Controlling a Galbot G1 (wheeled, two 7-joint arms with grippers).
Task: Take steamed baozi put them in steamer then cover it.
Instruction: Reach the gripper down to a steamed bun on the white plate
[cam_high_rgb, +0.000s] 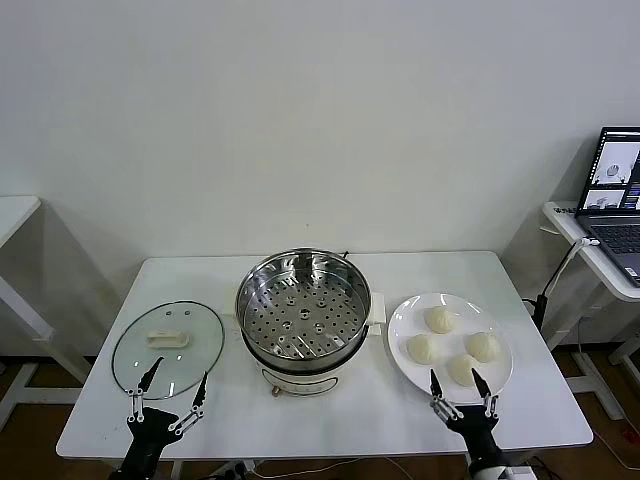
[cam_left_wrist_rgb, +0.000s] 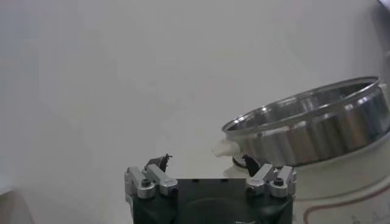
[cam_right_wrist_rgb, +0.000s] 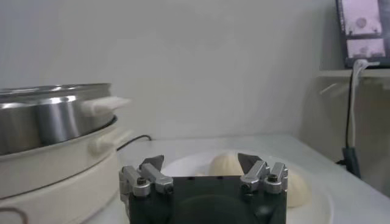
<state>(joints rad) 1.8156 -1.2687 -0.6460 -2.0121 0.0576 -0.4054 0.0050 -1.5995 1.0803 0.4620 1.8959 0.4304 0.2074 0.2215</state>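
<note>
Nothing is held yet: the right gripper is poised at the near edge of the white plate with its jaws spread wide and empty, and the left gripper is parked just as wide and empty at the near rim of the glass lid. Four steamed baozi are seen lying on the plate, to the right of the steamer, whose perforated tray is bare. The lid lies flat on the table to the steamer's left, handle up.

The first pick is judged to be the step in hand. The bun nearest the right gripper is best taken first, so that no other bun is brushed on the way in. The fingers should be lowered astride it and closed gently, since soft dough is likely to be dented. A lift clear of the steamer's rim will be needed before the carry across.
</note>
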